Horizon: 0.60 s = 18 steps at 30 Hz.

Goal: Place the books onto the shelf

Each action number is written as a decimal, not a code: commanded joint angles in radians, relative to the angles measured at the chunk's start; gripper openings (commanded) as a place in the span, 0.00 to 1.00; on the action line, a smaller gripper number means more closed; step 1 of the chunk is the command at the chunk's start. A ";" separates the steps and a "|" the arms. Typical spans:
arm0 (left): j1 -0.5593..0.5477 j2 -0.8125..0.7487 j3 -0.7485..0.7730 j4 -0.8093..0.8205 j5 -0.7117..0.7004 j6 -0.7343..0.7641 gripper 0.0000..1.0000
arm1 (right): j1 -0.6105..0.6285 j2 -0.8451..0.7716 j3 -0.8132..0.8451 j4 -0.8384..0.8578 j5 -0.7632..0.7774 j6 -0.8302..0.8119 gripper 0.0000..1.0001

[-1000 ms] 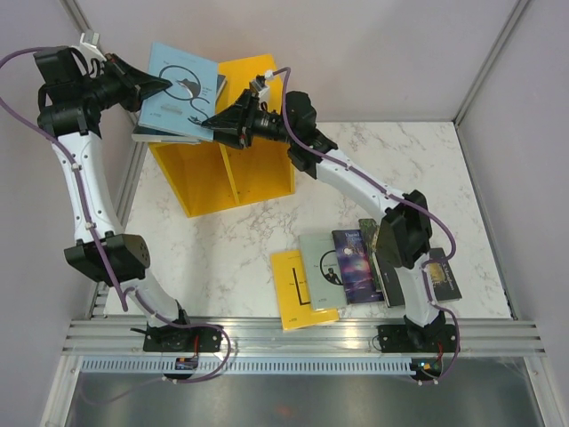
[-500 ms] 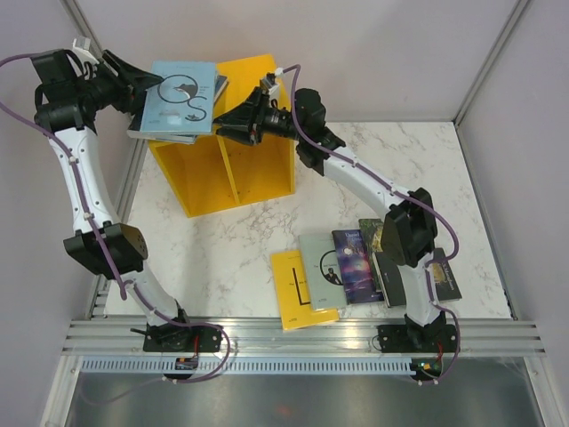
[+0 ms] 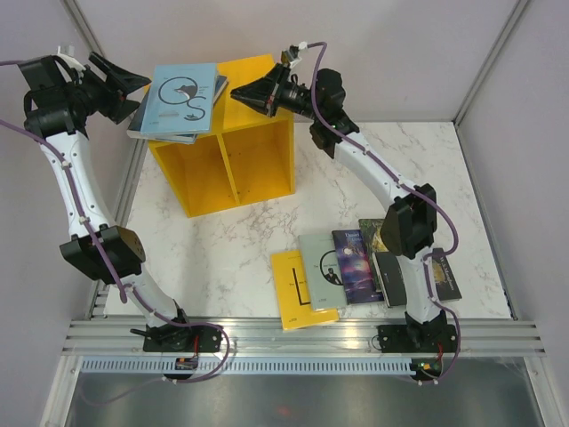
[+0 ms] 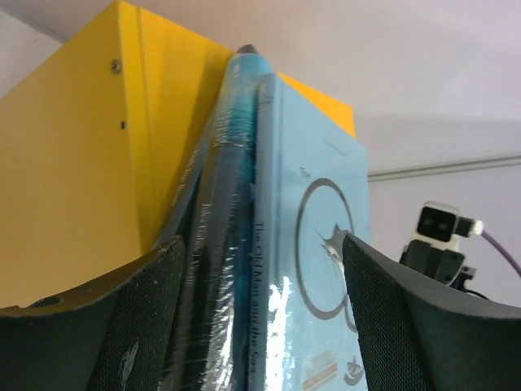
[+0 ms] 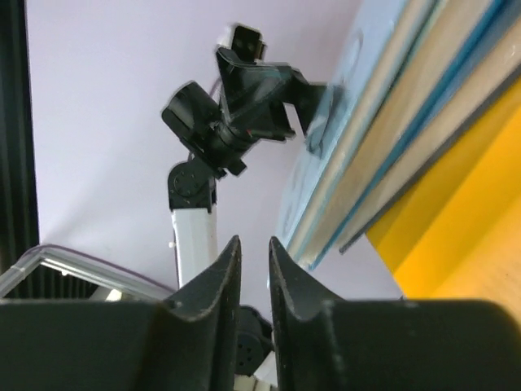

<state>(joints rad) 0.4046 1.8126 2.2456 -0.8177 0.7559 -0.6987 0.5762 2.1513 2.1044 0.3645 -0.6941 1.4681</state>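
A stack of books topped by a light blue one point(image 3: 178, 96) lies flat on top of the yellow shelf point(image 3: 253, 165). My left gripper point(image 3: 133, 92) is open at the stack's left edge. In the left wrist view its fingers point(image 4: 130, 326) stand wide on either side of the light blue book point(image 4: 313, 244) and a dark wrapped book point(image 4: 216, 244) without pressing them. My right gripper point(image 3: 238, 92) points at the stack's right edge. Its jaws point(image 5: 254, 243) are nearly together with a thin gap and hold nothing. More books lie on the table: yellow point(image 3: 300, 289), grey-green point(image 3: 318, 258), purple galaxy point(image 3: 357, 265).
A black-and-gold book point(image 3: 372, 233) and a dark one point(image 3: 443, 274) lie by the right arm's base. The shelf's two compartments point(image 3: 213, 173) face the table front. Walls close in at the back and on both sides.
My left gripper opened, let go of the stack and drew back left. The stack settled flat on the shelf top. My right gripper rose to the stack's right and narrowed.
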 commanded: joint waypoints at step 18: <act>0.003 -0.170 -0.267 -0.124 -0.107 0.025 0.73 | 0.083 0.148 0.474 -0.716 0.593 -0.555 0.00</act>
<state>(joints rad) 0.4118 1.6909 2.0254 -0.8387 0.6788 -0.6804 0.6281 2.2826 2.5229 -0.3016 -0.1860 0.9894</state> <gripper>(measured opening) 0.742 0.002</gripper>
